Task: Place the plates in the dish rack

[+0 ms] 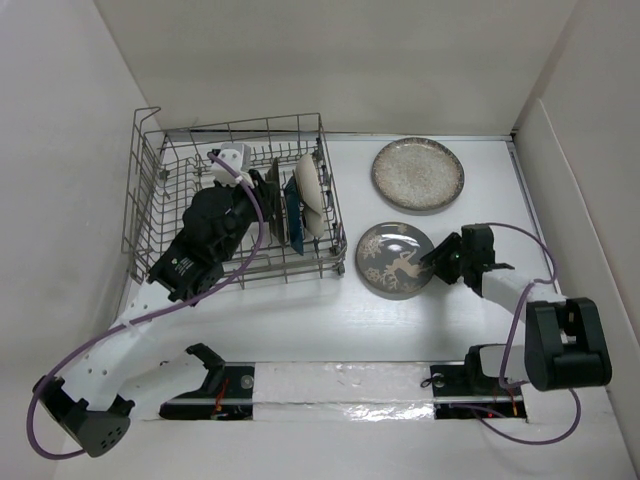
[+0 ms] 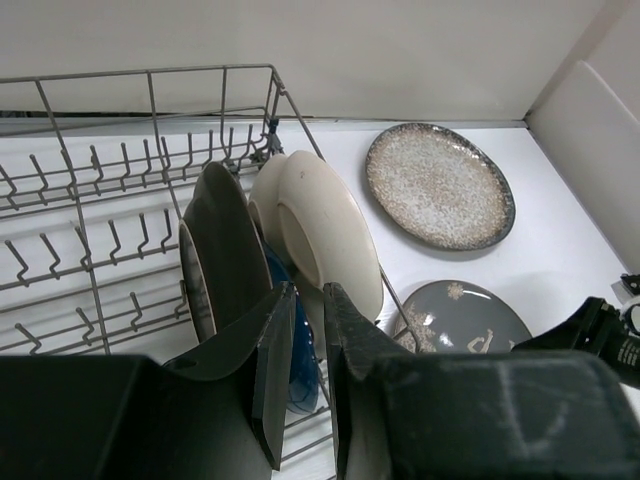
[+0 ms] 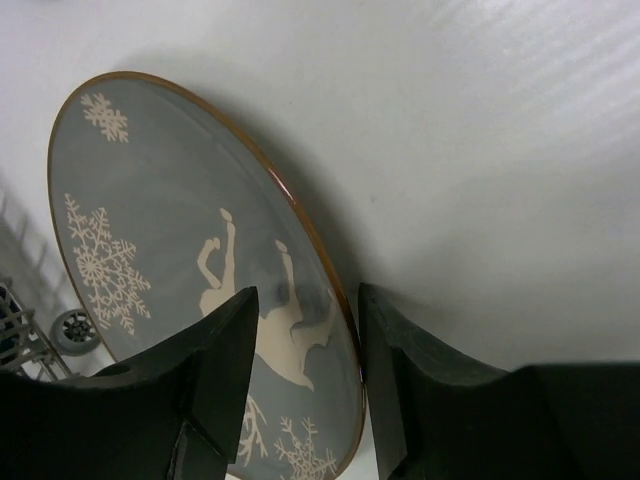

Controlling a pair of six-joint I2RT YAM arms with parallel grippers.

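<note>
The dish rack (image 1: 150,190) stands at the back left; it also shows in the left wrist view (image 2: 100,90). On edge in its right end stand a dark-faced plate with a pale rim (image 2: 225,250), a dark blue dish (image 2: 303,360) and two cream plates (image 2: 330,230). My left gripper (image 1: 258,190) hovers over them, its fingers a narrow gap apart and empty (image 2: 308,290). The grey deer plate (image 1: 395,258) lies flat on the table. My right gripper (image 3: 305,295) is open astride its right rim (image 3: 150,230). The speckled plate (image 1: 417,175) lies behind it.
White walls close in the table at the back and both sides. The rack's raised right wall (image 1: 335,215) stands just left of the deer plate. The right arm's purple cable (image 1: 530,290) loops over the table's right side.
</note>
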